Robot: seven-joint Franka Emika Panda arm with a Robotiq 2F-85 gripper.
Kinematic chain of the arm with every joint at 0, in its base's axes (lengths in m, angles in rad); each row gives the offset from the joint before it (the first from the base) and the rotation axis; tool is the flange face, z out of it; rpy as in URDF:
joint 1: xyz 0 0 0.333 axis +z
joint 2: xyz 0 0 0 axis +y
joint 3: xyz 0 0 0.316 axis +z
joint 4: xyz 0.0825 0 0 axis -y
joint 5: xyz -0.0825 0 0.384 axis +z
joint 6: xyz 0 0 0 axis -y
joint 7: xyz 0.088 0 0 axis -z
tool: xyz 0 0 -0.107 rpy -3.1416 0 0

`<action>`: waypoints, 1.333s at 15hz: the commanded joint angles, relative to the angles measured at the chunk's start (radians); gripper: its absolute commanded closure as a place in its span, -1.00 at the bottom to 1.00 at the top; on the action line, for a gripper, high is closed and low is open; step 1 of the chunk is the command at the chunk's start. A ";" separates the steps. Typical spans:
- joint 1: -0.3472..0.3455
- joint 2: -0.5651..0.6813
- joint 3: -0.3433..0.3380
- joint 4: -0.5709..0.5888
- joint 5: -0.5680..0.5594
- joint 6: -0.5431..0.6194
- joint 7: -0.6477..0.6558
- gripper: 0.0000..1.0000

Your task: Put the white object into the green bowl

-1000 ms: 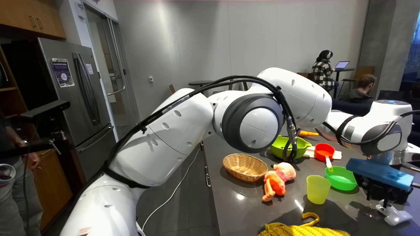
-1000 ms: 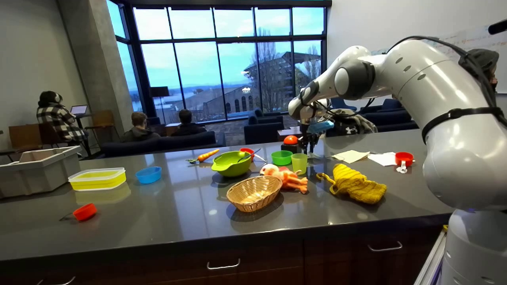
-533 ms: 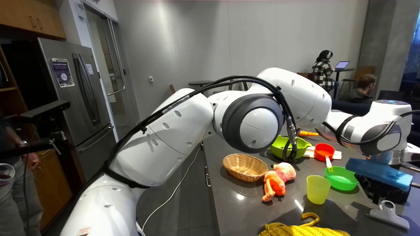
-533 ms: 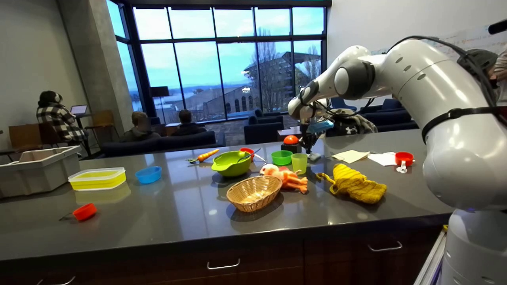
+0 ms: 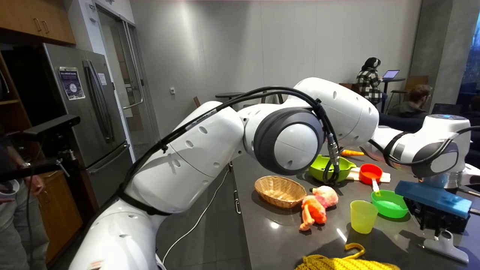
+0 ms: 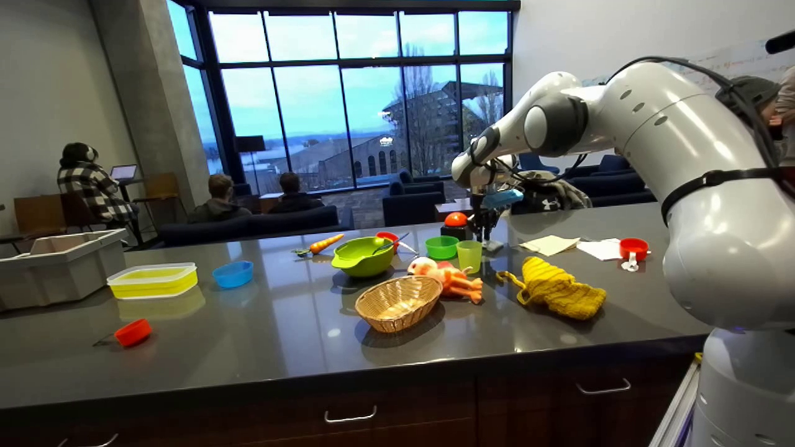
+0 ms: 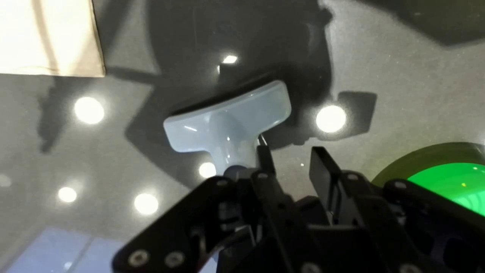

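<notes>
The white object (image 5: 446, 247) is a small pale T-shaped, clip-like piece on the dark counter. It also shows in the wrist view (image 7: 231, 121) and in an exterior view (image 6: 492, 246). My gripper (image 7: 291, 149) is open, its fingers a moderate gap apart with nothing between them. The left finger in the wrist view is right beside the narrow end of the white object and hides part of it. In an exterior view the gripper (image 5: 438, 233) is low over the object. The green bowl (image 5: 390, 204) stands close by; part of it shows in the wrist view (image 7: 454, 182).
A yellow-green cup (image 5: 363, 217) stands beside the green bowl. A black box with a red dome (image 6: 456, 225) is behind the gripper. A lime bowl (image 6: 363, 257), wicker basket (image 6: 397, 304), orange toy (image 6: 447, 278), yellow knit piece (image 6: 559, 288) and paper (image 6: 549, 244) lie around.
A second ago the white object was tilted at the fingers. By half a second ago it had settled flatter on the counter. The fingers have since stayed above it.
</notes>
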 commanded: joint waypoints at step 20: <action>-0.102 0.004 -0.040 -0.030 0.001 0.048 -0.048 -1.00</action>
